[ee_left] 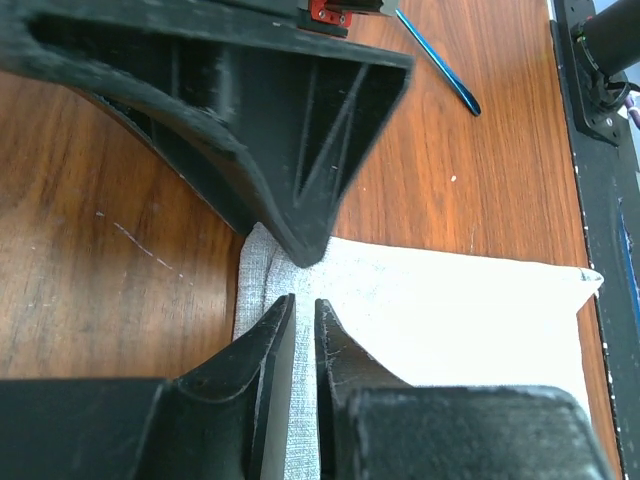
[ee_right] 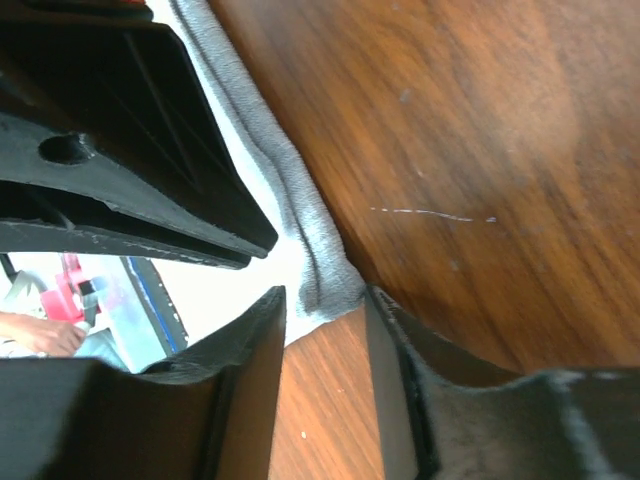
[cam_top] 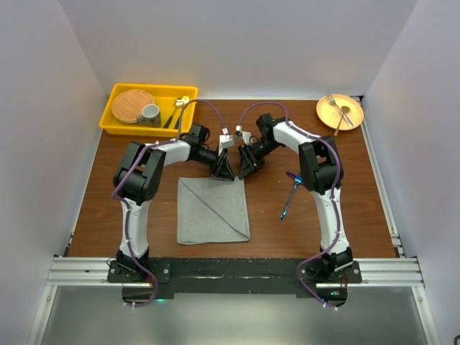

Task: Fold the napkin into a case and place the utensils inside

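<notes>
I find the left gripper (ee_left: 303, 308) nearly closed at the napkin (cam_top: 212, 210) edge, clamping unconfirmed; the right gripper (ee_right: 322, 298) is apart, straddling its corner.

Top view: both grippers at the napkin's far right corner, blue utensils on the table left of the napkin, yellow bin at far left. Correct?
Not quite. The blue utensils lie right of the napkin, by the right arm; the top external view shows it. The left gripper and right gripper are at its far right corner, and the yellow bin is at far left.
</notes>
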